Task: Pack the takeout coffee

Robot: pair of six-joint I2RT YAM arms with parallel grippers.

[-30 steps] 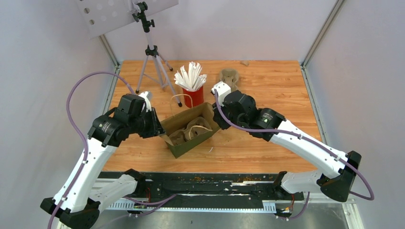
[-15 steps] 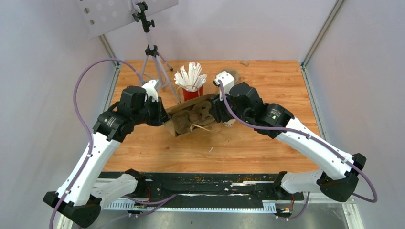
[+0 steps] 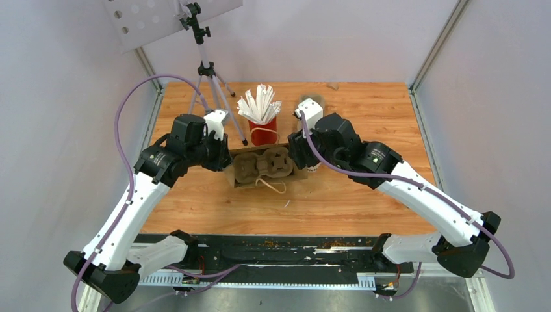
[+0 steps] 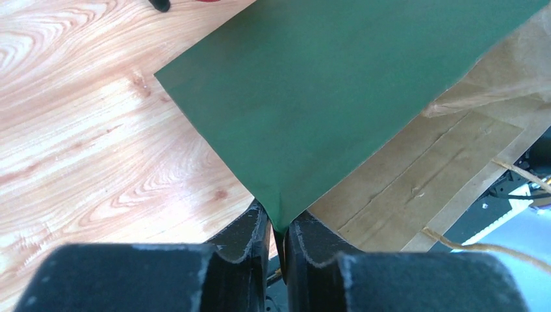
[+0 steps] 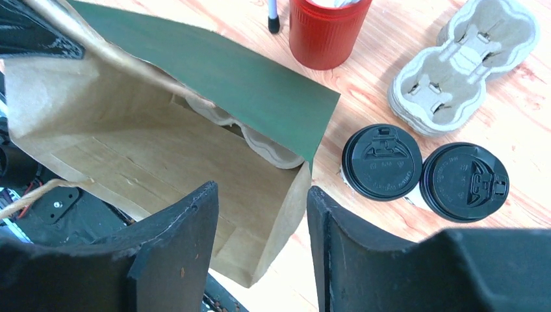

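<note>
Two white coffee cups with black lids (image 5: 382, 161) (image 5: 464, 181) stand side by side on the table, right of the bag. In the top view they are almost hidden under my right arm. A paper bag, green outside and brown inside (image 3: 242, 174) (image 5: 149, 156) (image 4: 338, 84), stands open between my arms with a beige pulp tray (image 3: 263, 162) inside. My left gripper (image 4: 278, 221) (image 3: 224, 158) is shut on the bag's left edge. My right gripper (image 5: 261, 190) (image 3: 295, 156) is open, its jaws either side of the bag's right wall.
A red cup of white straws (image 3: 262, 127) (image 5: 325, 29) stands just behind the bag. A stack of beige pulp trays (image 5: 464, 62) lies behind the cups. A tripod (image 3: 209, 78) stands at the back left. Loose twine handles hang from the bag's front.
Both grippers and the bag have moved away from the near edge towards the red cup. The bag has turned to lie straight across between the arms.
</note>
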